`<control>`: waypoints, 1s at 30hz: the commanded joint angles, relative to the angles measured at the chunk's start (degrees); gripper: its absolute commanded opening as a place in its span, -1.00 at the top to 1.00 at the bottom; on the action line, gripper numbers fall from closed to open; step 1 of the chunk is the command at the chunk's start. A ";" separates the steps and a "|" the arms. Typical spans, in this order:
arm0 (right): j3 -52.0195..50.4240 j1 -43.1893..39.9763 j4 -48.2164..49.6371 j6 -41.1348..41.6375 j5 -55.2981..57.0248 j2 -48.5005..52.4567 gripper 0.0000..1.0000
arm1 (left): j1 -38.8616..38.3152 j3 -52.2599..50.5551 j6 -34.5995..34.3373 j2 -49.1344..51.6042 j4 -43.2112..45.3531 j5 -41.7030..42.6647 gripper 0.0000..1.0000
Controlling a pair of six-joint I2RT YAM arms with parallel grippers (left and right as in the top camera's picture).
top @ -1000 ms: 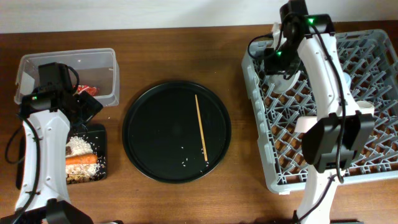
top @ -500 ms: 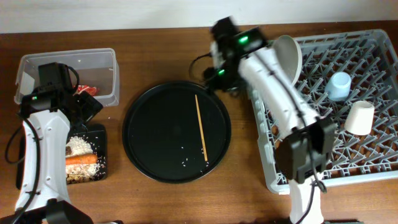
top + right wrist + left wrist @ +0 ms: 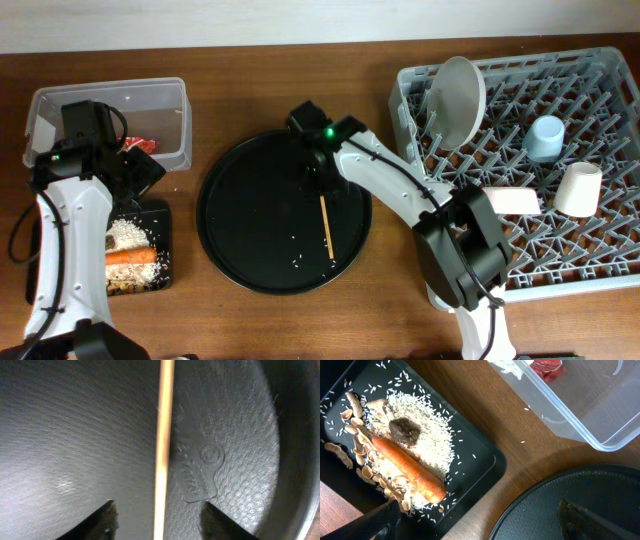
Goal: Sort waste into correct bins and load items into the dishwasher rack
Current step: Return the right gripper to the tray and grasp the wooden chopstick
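A thin wooden chopstick [image 3: 325,226] lies on the large round black tray [image 3: 230,230]. My right gripper [image 3: 318,176] hangs low over its far end. In the right wrist view the chopstick [image 3: 163,445] runs between the open fingers [image 3: 160,522], untouched. My left gripper [image 3: 140,172] is open and empty [image 3: 480,527] between the bins. The shallow black tray [image 3: 490,462] holds rice [image 3: 427,445], a carrot [image 3: 410,476] and peanut shells. The clear tub [image 3: 110,105] holds the red wrapper [image 3: 141,145]. The grey rack [image 3: 600,255] holds the upright white plate [image 3: 458,98], blue cup [image 3: 547,138] and cream cup [image 3: 580,188].
Loose rice grains [image 3: 298,262] lie on the round tray's near part and on the wood beside the black tray. The clear tub's corner [image 3: 600,435] sits close to the round tray's rim [image 3: 545,495]. The right arm's base stands at the rack's front left corner.
The right arm has swung from the rack's back left corner over to the round tray and down onto the chopstick. The plate now stands uncovered in the rack. The left arm has not moved.
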 commanded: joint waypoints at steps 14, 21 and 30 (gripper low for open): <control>-7.98 3.06 7.17 0.98 2.91 -0.31 0.20 | 0.24 0.37 -0.61 0.09 -0.04 -0.22 -0.98; -7.98 3.98 6.56 3.67 6.34 0.59 0.35 | 0.24 0.37 -0.61 0.09 -0.04 -0.22 -0.98; -8.50 3.98 5.75 4.61 8.35 0.76 0.44 | 0.24 0.37 -0.61 0.09 -0.04 -0.22 -0.98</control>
